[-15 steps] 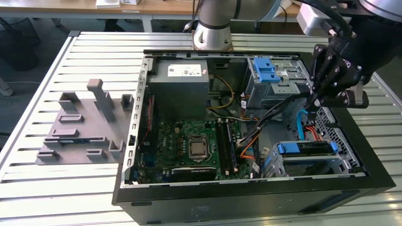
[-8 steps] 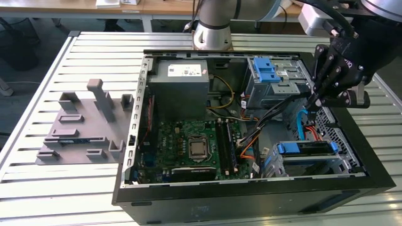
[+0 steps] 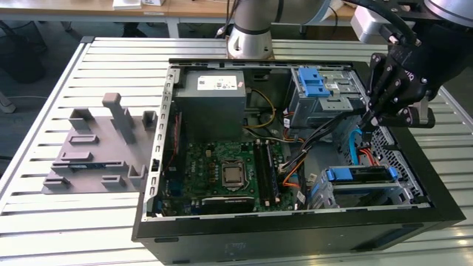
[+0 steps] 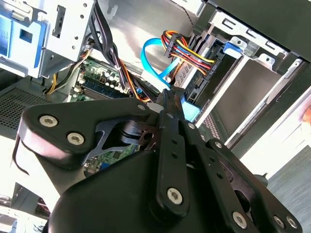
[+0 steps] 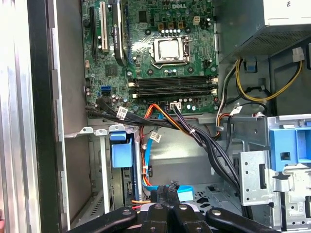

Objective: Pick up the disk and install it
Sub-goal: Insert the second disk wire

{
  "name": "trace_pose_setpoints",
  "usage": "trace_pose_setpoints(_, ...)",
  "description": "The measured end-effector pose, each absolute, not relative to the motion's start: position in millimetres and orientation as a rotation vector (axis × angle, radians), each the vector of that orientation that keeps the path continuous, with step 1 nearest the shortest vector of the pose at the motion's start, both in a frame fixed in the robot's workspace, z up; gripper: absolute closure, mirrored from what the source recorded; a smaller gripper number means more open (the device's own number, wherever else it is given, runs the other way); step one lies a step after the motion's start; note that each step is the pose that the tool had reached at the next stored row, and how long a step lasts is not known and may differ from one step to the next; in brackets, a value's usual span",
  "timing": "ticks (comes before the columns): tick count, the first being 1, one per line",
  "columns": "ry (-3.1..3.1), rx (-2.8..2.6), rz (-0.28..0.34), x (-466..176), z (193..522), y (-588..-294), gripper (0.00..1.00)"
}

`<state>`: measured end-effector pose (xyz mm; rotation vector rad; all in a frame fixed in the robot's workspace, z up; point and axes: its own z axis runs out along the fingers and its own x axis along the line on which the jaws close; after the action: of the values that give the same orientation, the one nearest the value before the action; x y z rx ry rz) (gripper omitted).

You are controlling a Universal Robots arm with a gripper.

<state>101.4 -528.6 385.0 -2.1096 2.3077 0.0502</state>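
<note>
A: Disk (image 3: 366, 175) location?
B: In the lower drive cage (image 3: 402, 191) of the open computer case (image 3: 296, 235), on the exterior view's right, near the case's front wall. Its blue carrier frame faces the motherboard (image 3: 229, 166).
A: Wrist views?
B: The first wrist view looks straight down into the case. The disk's (image 5: 121, 155) blue carrier end sits in the slot, standing on edge. The second wrist view shows the bundle of coloured wires (image 4: 187, 51) and a blue flat cable (image 4: 150, 53) meeting at the cage. I can't tell if they're plugged in.
A: Gripper?
B: The gripper (image 3: 369, 123) hangs above the case's right side in the exterior view. It is between the upper cage with the blue latch (image 3: 314, 83) and the disk's cage.
A: Fingers?
B: Pressed together and empty; the first wrist view shows the two fingertips (image 5: 163, 191) touching.
A: Disk relative to the fingers?
B: Apart, no contact. The disk sits below and to one side of the tips, and the blue cable runs just past them.
A: Anything else?
B: A grey power supply box (image 3: 214, 105) at the case's rear, and a grey fixture (image 3: 96, 149) on the slatted table (image 3: 74, 233).
</note>
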Motion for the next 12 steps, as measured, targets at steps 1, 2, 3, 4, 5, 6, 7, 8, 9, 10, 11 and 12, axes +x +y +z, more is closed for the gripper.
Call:
trace_pose_setpoints(1,2.308,-2.110,0.050,101.4,385.0,-528.6,0.89)
trace_pose_setpoints(2,2.308,-2.110,0.050,101.4,385.1,-528.6,0.88)
trace_pose_setpoints(3,2.308,-2.110,0.050,101.4,385.0,-528.6,0.88)
trace_pose_setpoints(4,2.308,-2.110,0.050,101.4,385.0,-528.6,0.83)
trace_pose_setpoints(5,2.308,-2.110,0.050,101.4,385.0,-528.6,0.83)
trace_pose_setpoints(6,2.308,-2.110,0.050,101.4,384.9,-528.6,0.76)
trace_pose_setpoints(7,2.308,-2.110,0.050,101.4,384.8,-528.6,0.76)
trace_pose_setpoints(8,2.308,-2.110,0.050,101.4,384.7,-528.6,0.76)
trace_pose_setpoints(9,2.308,-2.110,0.050,101.4,384.5,-528.6,0.76)
trace_pose_setpoints(10,2.308,-2.110,0.050,101.4,384.2,-528.6,0.75)
trace_pose_setpoints(11,2.308,-2.110,0.050,101.4,383.8,-528.6,0.75)
trace_pose_setpoints(12,2.308,-2.110,0.050,101.4,383.4,-528.6,0.69)
